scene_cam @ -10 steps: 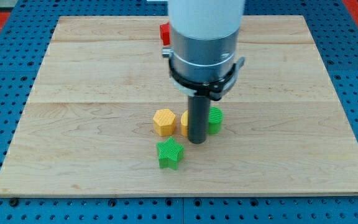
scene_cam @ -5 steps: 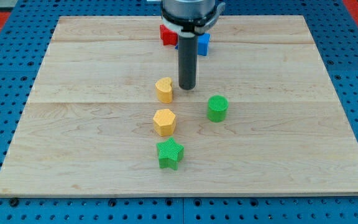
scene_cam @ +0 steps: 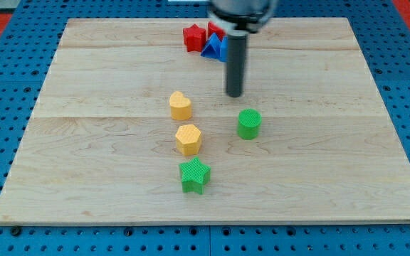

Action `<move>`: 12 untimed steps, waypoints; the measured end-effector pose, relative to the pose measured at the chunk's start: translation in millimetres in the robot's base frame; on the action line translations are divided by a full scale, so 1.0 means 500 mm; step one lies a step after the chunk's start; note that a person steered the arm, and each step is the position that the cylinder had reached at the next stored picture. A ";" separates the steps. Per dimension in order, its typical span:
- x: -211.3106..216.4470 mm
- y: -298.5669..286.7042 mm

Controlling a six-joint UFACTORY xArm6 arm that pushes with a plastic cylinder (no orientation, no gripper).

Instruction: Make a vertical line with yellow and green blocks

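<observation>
On the wooden counter there are 2 yellow blocks and 2 green blocks in plain sight, plus a cluster of red and blue blocks at the view's top. The yellow heart-shaped block lies left of centre; the yellow hexagonal block sits just below it, slightly toward the view's right, close but apart. The green star-shaped block lies below the hexagon, again a little to the right, near it without touching. These 3 form a rough, slightly slanted column. The green cylinder stands well off to the view's right of that column, about level with the gap between the 2 yellow blocks.

The arm carries no gripper, so there is nothing to be apart or together: it ends in a dark rod whose tip rests on the counter. The tip is above the green cylinder and slightly to its left, near it but not touching, and to the view's right of the yellow heart, well apart from it.

At the top, 2 red blocks can be made out beside blue blocks, which are partly hidden behind the rod; their count and shapes cannot be told.
</observation>
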State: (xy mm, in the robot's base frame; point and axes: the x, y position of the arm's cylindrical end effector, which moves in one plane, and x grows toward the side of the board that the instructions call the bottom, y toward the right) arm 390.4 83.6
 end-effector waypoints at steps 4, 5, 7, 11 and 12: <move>0.079 -0.043; -0.022 -0.044; 0.109 0.133; 0.198 -0.096; 0.143 -0.103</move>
State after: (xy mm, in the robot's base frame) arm 461.7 32.3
